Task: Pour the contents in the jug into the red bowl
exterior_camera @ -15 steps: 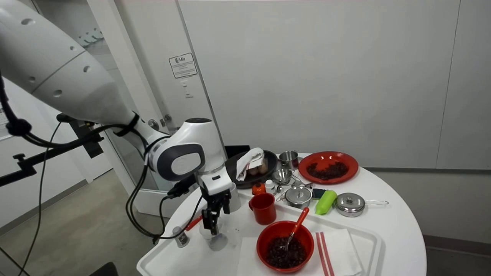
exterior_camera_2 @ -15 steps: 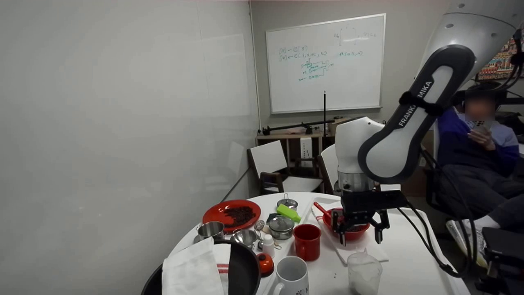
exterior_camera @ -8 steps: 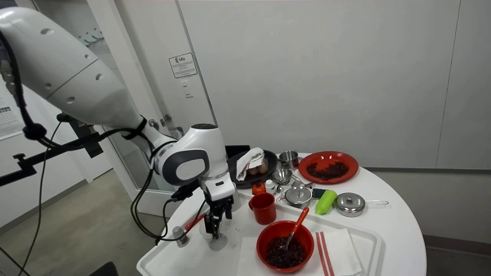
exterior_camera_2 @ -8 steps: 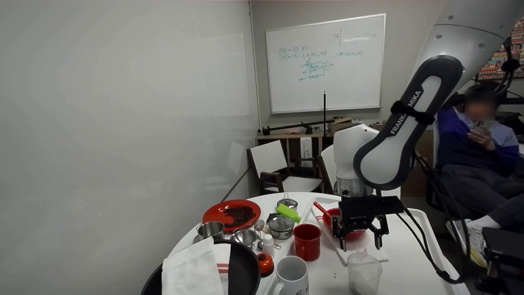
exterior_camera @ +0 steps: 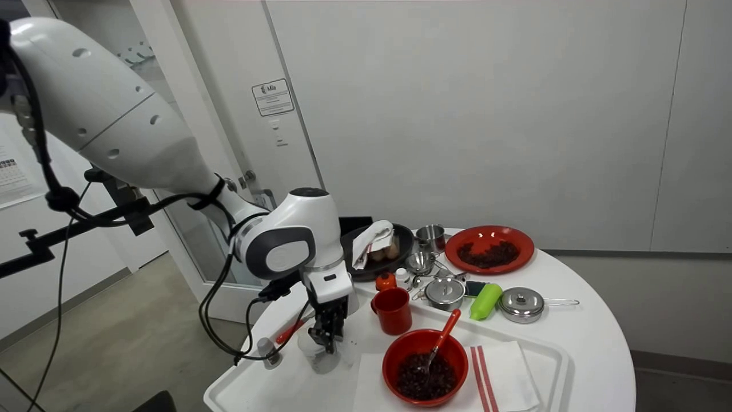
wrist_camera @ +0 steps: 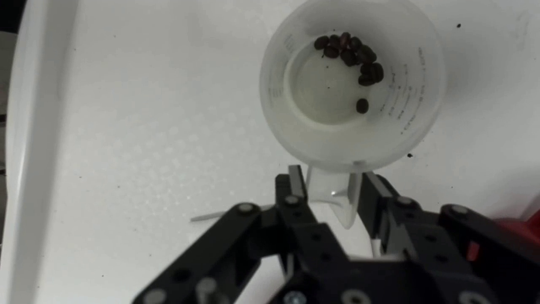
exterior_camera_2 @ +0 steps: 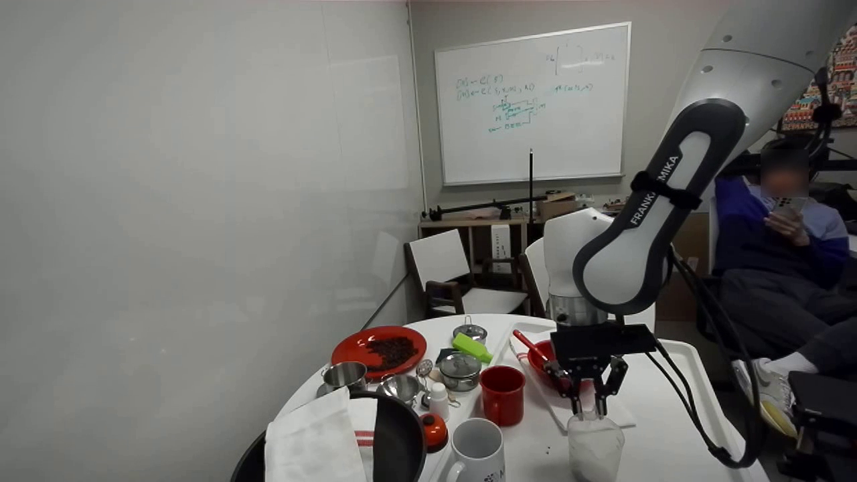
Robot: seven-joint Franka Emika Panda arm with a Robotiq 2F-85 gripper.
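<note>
The jug (wrist_camera: 405, 139) is whitish and translucent, standing upright on the tray with several dark beans on its bottom. Its handle points toward my gripper (wrist_camera: 332, 172); the jaws have come together around it, a finger against or very near each side. In an exterior view the fingertips of the gripper (exterior_camera_2: 589, 410) are narrow-set just at the top of the jug (exterior_camera_2: 594, 452). Part of the jug (exterior_camera: 325, 364) is covered by the gripper in an exterior view. The red bowl (exterior_camera: 400, 349) holds dark beans and a red-handled fork (exterior_camera: 449, 325).
A red mug (exterior_camera: 394, 312) stands behind the bowl. Close to the jug are a small shaker (exterior_camera: 269, 352) and a red-handled utensil (exterior_camera: 290, 331). A raised rim bounds the white tray (exterior_camera: 563, 372). A white mug (exterior_camera_2: 479, 442) and a towel-draped pan (exterior_camera_2: 398, 435) stand near the jug.
The jaws, wide apart half a second ago, have drawn together on the jug's handle. The arm has come lower. The jug seems turned slightly but stays in place.
</note>
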